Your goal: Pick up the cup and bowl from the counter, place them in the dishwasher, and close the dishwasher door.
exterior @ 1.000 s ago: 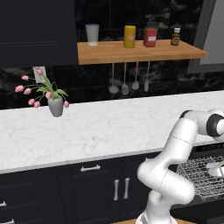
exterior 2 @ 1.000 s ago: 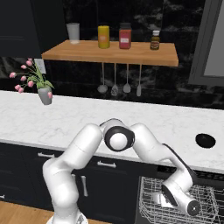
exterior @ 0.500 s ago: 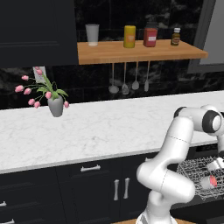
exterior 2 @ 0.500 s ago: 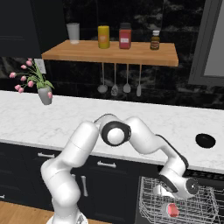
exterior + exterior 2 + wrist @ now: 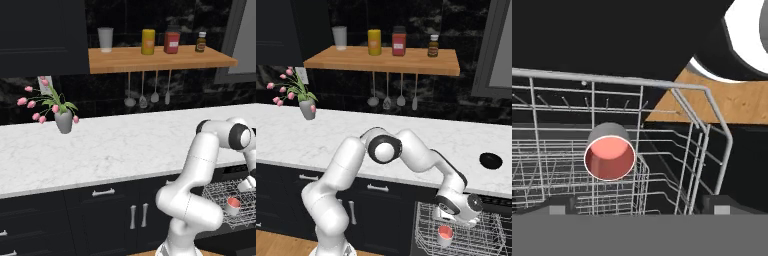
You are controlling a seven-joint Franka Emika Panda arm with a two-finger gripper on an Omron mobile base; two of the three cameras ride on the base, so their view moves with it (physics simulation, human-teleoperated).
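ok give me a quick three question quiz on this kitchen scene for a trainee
1. True or false: the cup stands in the dishwasher's wire rack.
2. Where is the black bowl? A) on the counter B) in the rack C) on the wooden shelf
3. Fill in: the gripper above the cup is ____ (open or shut).

Key:
1. True
2. A
3. open
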